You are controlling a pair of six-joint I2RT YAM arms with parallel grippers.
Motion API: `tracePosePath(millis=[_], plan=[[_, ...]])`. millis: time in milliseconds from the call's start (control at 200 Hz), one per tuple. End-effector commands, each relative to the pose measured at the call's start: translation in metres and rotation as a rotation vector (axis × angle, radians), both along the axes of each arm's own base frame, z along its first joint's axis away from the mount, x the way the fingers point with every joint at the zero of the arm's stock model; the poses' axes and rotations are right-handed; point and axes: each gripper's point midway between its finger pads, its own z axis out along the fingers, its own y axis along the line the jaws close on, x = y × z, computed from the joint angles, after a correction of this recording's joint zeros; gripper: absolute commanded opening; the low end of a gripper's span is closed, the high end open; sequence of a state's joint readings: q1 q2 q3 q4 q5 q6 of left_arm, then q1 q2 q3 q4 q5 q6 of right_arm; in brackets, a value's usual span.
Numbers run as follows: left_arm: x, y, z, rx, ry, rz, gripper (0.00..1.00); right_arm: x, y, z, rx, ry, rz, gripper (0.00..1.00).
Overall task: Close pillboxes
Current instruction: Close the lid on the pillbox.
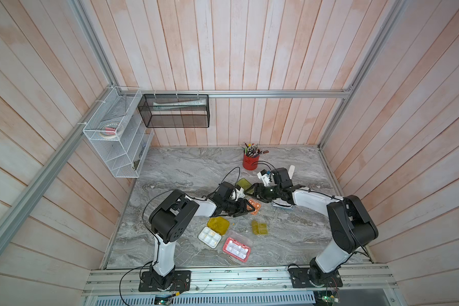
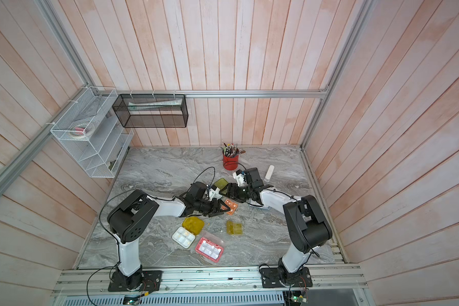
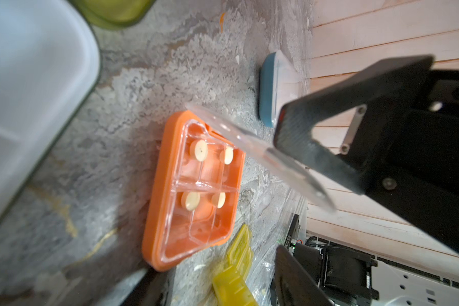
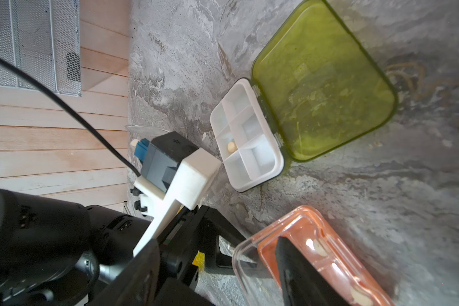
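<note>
L gripper [image 3: 278, 189] wide, no grip. Clear lid [image 3: 249, 143] of orange pillbox [image 3: 194, 190] half-raised against one R finger. R gripper [image 4: 215, 241] wide, empty, just beside box. L nearer.

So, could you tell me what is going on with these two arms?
Both arms are working on the orange pillbox mid-table. The left end effector, open, hangs close by it; the right end effector, also open, has one finger against the box's clear lid, which stands half raised. The yellow pillbox, pink-red pillbox and small olive pillbox lie open nearby.
</note>
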State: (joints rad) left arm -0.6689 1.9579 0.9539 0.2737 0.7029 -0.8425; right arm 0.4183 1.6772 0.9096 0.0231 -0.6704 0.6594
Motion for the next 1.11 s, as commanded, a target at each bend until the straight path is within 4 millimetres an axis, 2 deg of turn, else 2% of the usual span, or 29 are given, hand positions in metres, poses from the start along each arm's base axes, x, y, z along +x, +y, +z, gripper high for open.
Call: tracePosePath(millis=[0,120,370,570,780,1100], plan=[[0.006,-0.008,0.008,-0.029,-0.038,-0.009,0.62,-0.007,-0.004,-0.017,-0.035,0.028,-0.02,0.71],[0.004,-0.007,0.01,-0.027,-0.041,-0.014,0.62,-0.005,-0.006,-0.017,-0.04,0.014,-0.036,0.71],[0.0,-0.002,0.022,-0.022,-0.063,-0.022,0.62,0.01,-0.005,0.012,-0.044,-0.065,-0.038,0.71],[-0.003,0.003,0.025,-0.021,-0.063,-0.019,0.62,0.012,-0.008,0.027,-0.042,-0.095,-0.051,0.71],[-0.009,0.01,0.031,-0.017,-0.073,-0.017,0.62,0.005,-0.018,0.03,-0.057,-0.092,-0.067,0.71],[0.003,0.021,0.03,-0.003,-0.084,0.017,0.62,-0.018,-0.037,0.019,-0.088,-0.045,-0.098,0.71]])
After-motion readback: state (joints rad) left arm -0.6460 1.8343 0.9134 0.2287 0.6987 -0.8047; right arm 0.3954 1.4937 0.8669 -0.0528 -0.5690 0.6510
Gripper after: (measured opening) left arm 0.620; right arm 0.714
